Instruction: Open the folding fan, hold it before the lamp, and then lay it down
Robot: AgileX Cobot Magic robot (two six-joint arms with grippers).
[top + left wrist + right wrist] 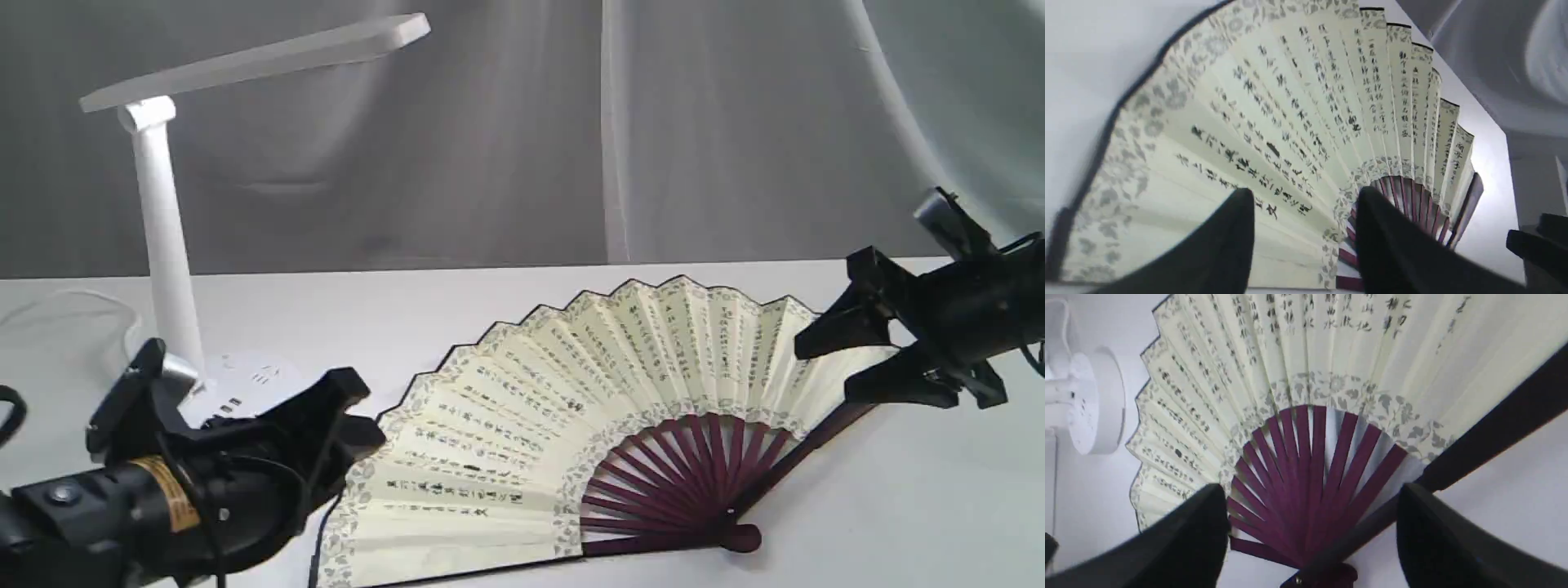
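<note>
the folding fan (522, 425) lies spread flat, with the left gripper (359, 412) and right gripper (829, 369) jaws apart and empty, so laying-down looks done and both need only lift clear.

Count: one large folding paper fan (522, 425) — cream pleated leaf, black calligraphy, dark maroon wooden ribs (1306, 465); one white plastic desk lamp (167, 245) with one flat head, one upright post, one round base; one thin white cord (49, 306); two black robot grippers, left gripper (363, 412) and right gripper (826, 369), two fingers (1216, 253) each, four total. One white table (898, 506), one grey draped backdrop (506, 147). Fan ribs overlap at the pivot (739, 537) — can't give a firm number.
</note>
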